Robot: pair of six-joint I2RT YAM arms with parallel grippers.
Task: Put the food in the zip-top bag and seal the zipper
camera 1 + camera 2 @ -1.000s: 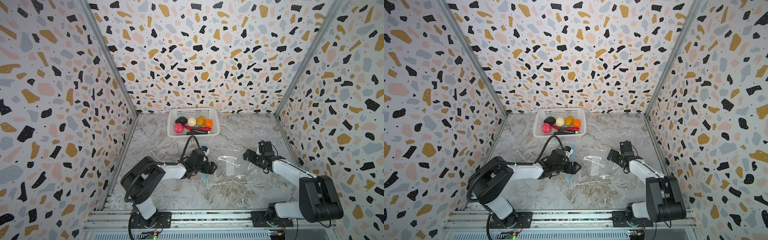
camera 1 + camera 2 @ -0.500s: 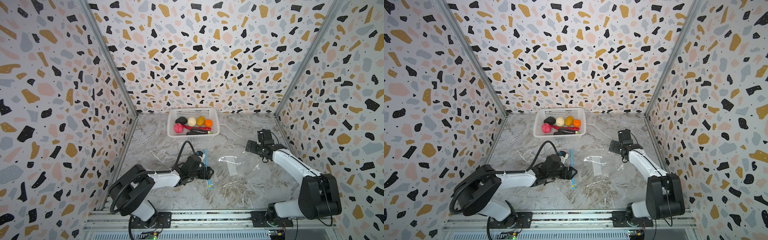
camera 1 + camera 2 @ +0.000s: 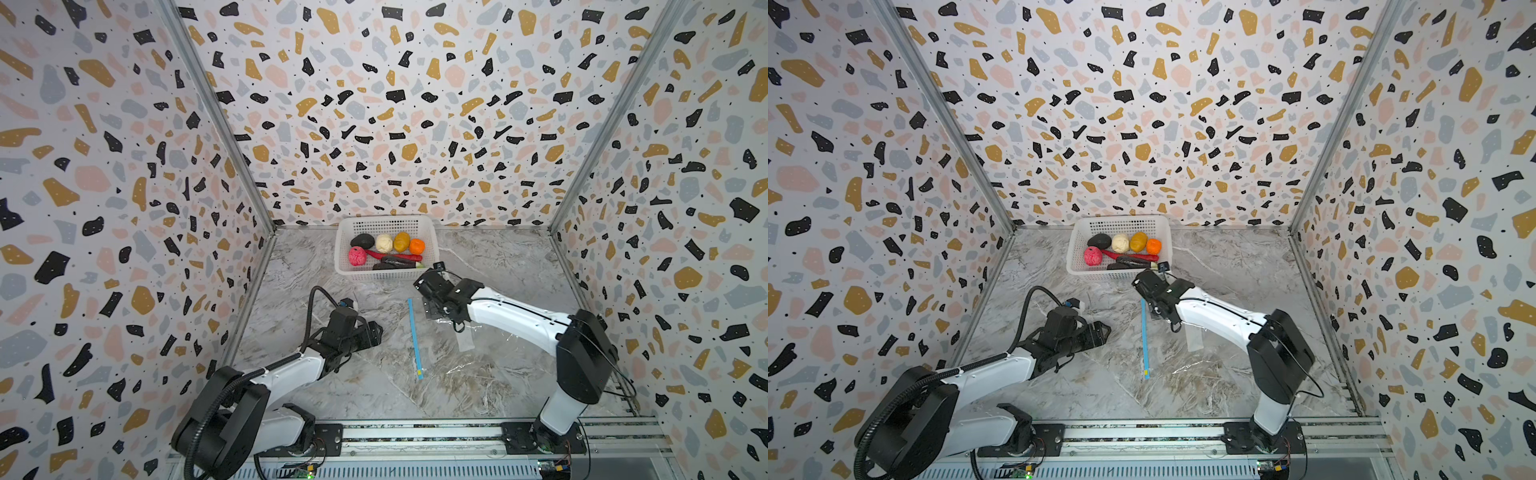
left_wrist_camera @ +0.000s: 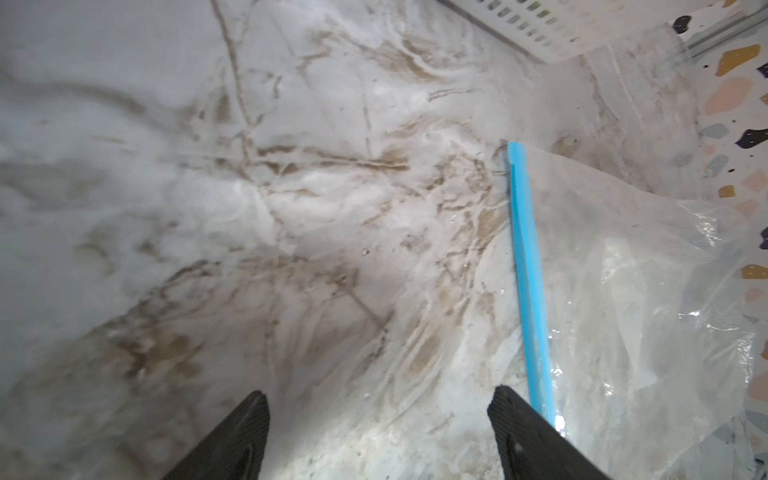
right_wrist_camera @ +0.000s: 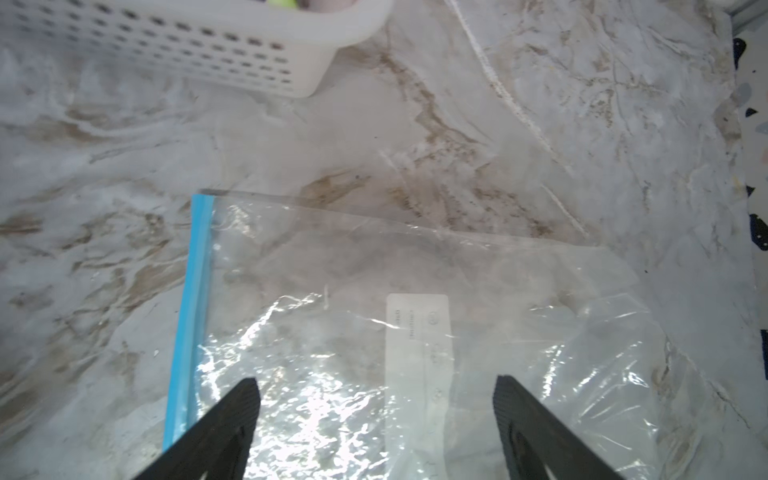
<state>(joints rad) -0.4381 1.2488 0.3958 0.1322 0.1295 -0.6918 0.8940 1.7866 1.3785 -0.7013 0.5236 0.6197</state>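
Two tools, both spread wide and empty: my left tool [image 4: 378,399] hangs over bare desk [image 4: 249,208] beside the blue zipper [image 4: 525,257], my right tool [image 5: 376,384] over the flat zip-top bag [image 5: 415,266]. Both top views show the food [image 3: 384,243] lying in the white basket [image 3: 386,272] at the back; wrist views catch mostly its perforated wall. Marbled grey desk, terrazzo walls [image 3: 415,104].

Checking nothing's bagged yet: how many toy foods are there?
8, in the white perforated plastic basket: at back, black oval, cream lump, yellow-brown potato, orange; in front, pink ball, red chili, dark eggplant, second black oval. Others may hide.
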